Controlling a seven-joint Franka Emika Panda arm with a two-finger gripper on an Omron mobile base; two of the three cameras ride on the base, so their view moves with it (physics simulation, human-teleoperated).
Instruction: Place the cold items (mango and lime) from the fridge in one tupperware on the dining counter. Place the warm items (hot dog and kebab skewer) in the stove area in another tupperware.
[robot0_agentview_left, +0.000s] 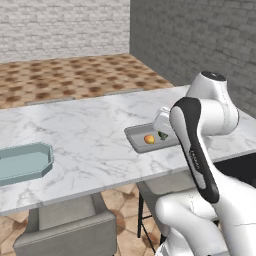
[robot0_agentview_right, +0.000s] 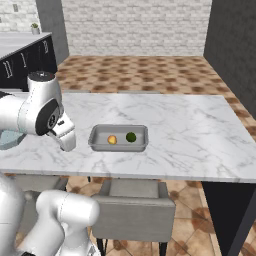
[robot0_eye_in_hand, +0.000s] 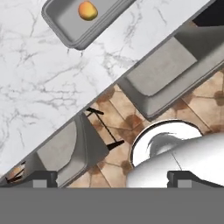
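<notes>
Two cold items sit in one tupperware (robot0_agentview_right: 96, 136) on the dining counter (robot0_agentview_right: 190, 130)
Mango (robot0_agentview_right: 112, 140) and lime (robot0_agentview_right: 131, 137) lie together; I keep my gripper (robot0_eye_in_hand: 112, 177) wide, empty, for the warm food

mango (robot0_eye_in_hand: 87, 10) in grey tupperware (robot0_eye_in_hand: 65, 31) (top edge) | marble counter (robot0_eye_in_hand: 48, 83) | grey chairs (robot0_eye_in_hand: 168, 76) below
</notes>
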